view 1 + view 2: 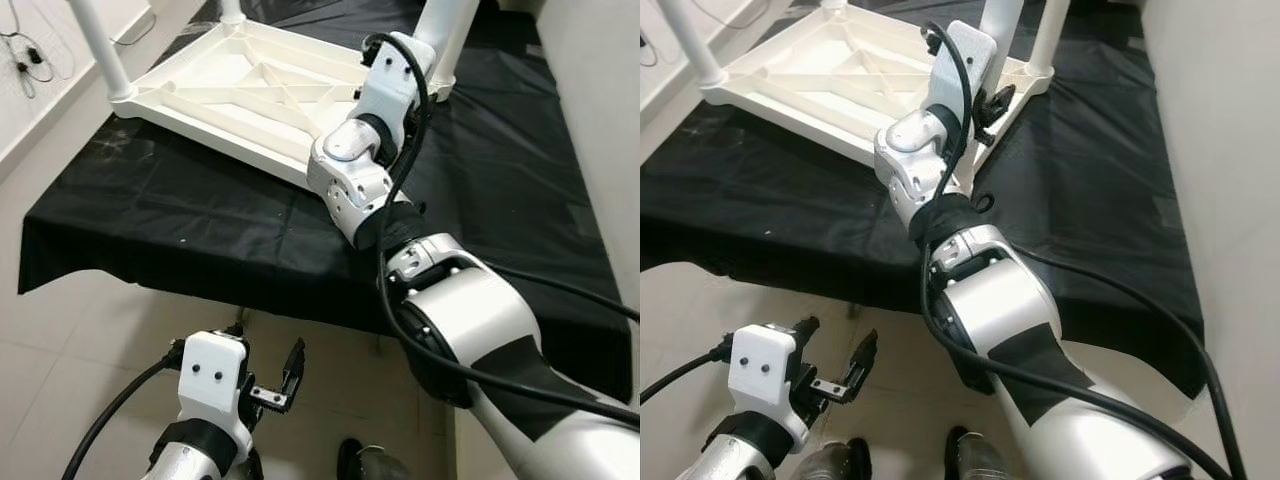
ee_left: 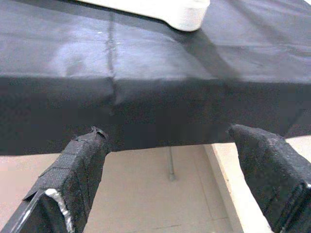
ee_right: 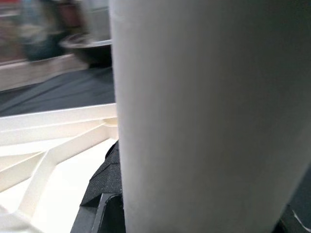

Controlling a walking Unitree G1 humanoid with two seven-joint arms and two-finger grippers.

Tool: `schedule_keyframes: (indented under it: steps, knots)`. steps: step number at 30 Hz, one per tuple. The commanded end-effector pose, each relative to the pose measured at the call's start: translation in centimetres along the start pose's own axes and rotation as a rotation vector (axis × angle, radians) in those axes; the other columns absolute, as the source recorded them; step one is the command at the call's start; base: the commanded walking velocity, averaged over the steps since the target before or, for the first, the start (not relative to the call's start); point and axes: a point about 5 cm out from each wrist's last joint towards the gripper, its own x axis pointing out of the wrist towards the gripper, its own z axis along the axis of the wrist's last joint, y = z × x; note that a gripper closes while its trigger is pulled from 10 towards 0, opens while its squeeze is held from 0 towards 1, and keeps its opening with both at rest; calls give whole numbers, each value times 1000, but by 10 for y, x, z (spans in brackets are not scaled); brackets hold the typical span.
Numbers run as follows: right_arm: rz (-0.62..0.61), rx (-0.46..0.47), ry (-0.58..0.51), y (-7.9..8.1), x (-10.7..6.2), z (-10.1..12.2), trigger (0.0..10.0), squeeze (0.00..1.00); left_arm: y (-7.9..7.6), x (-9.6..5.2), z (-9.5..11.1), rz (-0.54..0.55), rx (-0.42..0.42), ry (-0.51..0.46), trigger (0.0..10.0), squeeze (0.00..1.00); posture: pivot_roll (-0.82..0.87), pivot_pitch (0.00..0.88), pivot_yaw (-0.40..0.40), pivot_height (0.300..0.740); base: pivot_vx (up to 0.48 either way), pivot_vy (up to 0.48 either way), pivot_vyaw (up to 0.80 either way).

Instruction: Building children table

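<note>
The right gripper [image 1: 992, 100] is being closed around a white leg [image 1: 1002, 25] at the near corner of the upturned tabletop [image 1: 250, 95]. The left gripper [image 1: 270, 385] is being held wide open and empty, below and in front of the tabletop, over the floor. A skewed push is judged likely to jam the smooth round plastic leg in its socket. The ribbed tabletop is being supported on a matte black cloth [image 1: 180, 220].
</note>
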Motion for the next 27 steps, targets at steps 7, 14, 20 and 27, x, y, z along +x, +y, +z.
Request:
schedule_keyframes:
  steps: [7,14,20,27]
  knots:
    - [624,69,183,18,-20,-52,10000,0,1,-1,-4,6,10,15,10000,0,75,252,-56,734,0,0,0]
    - [1228,67,293,22,-34,-58,10000,0,3,0,-5,11,10,12,10000,0,63,255,-56,734,0,0,0]
    - [1498,107,340,20,-38,-51,10000,0,3,0,-6,15,10,14,10000,0,66,259,-65,734,0,0,0]
    - [1954,192,343,16,-56,-37,10000,0,3,-2,-6,21,11,15,10000,0,75,266,-73,734,0,0,0]
